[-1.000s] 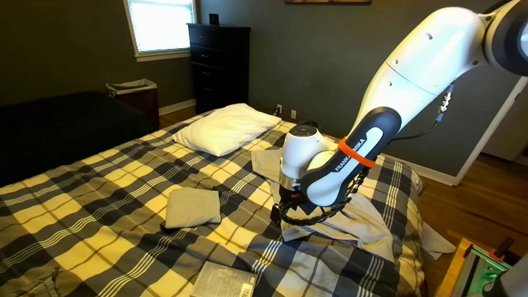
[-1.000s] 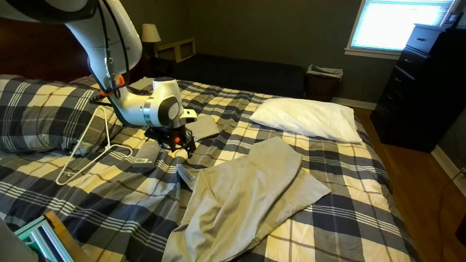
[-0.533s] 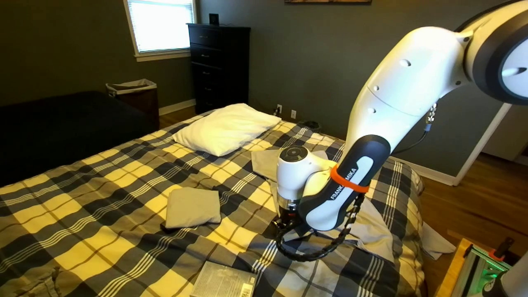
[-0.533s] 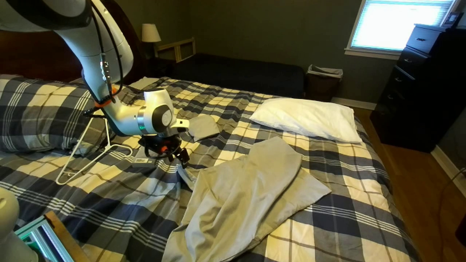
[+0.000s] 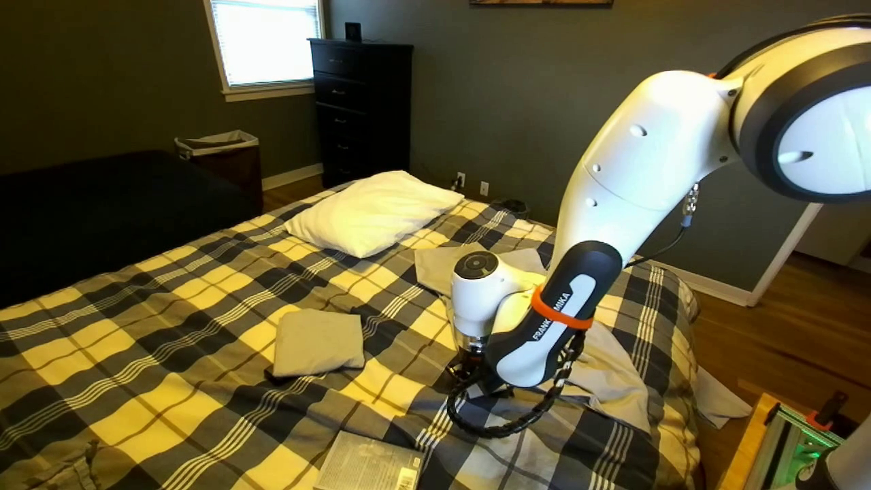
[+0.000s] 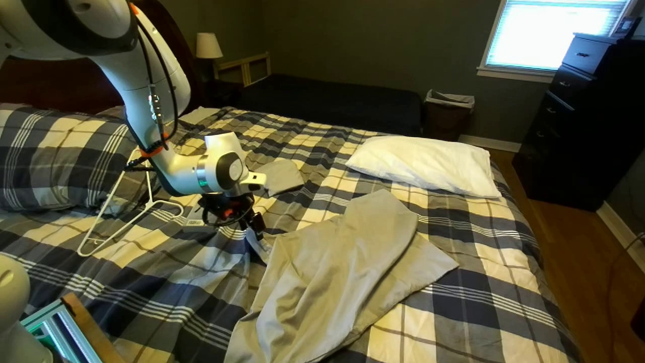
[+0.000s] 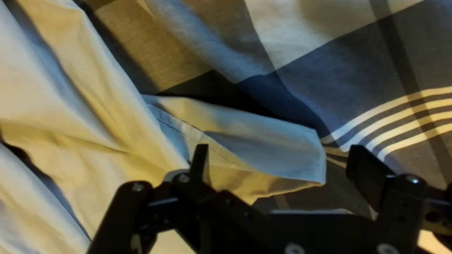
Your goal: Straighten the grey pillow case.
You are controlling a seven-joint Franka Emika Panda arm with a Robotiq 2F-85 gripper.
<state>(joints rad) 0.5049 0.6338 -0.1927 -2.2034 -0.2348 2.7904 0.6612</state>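
Note:
The grey pillow case (image 6: 327,272) lies wrinkled and partly folded over on the plaid bed, and it shows partly behind the arm in an exterior view (image 5: 605,374). One corner sticks out in a narrow folded flap with a hem, seen in the wrist view (image 7: 275,151). My gripper (image 7: 279,151) is open, with its fingers on either side of this flap, pointing down. The left finger overlaps the fabric in view; the right finger is past the flap's tip, over the plaid. In an exterior view the gripper (image 6: 254,227) is low at the flap; contact cannot be told.
A white pillow (image 6: 428,164) lies at the bed's far end. A small folded grey cloth (image 5: 320,344), a flat grey package (image 5: 371,463) and a white hanger (image 6: 149,203) lie on the bed. A plaid pillow (image 6: 60,161) is behind the hanger.
My gripper has moved down toward the bed and the pillow case's flap, with a small sideways shift. The pillow case has not visibly moved.

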